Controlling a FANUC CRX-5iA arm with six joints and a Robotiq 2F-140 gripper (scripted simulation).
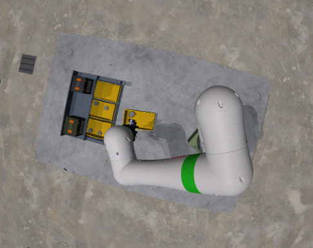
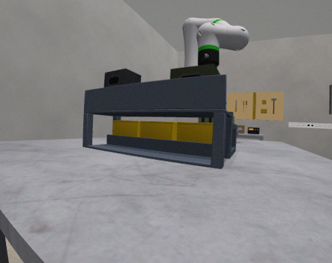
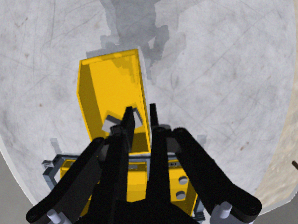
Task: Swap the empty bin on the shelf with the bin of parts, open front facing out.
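The yellow bin with grey parts [image 1: 145, 121] [image 3: 112, 82] stands upright on the table in front of the shelf. Its grey parts lie at the end nearest the shelf. The empty yellow bin [image 1: 107, 91] [image 2: 126, 129] is in the shelf's end place, at the top in the top view. My gripper [image 1: 132, 124] [image 3: 142, 114] is slightly open, with a narrow gap between the fingertips. The fingertips are above the long side wall of the bin with the parts, one on each side as seen from above. In the exterior view the fingertips show through the shelf's opening, above the yellow bins.
The grey-blue shelf [image 1: 79, 103] [image 2: 154, 98] also holds a middle bin [image 1: 101, 110] and an end bin [image 1: 95, 124], both with round parts. A black box [image 1: 82, 84] [image 2: 123, 78] and a dark green box [image 1: 73, 126] [image 2: 194, 72] stand on its upper board. A pale green object [image 1: 193, 142] lies near the arm's base.
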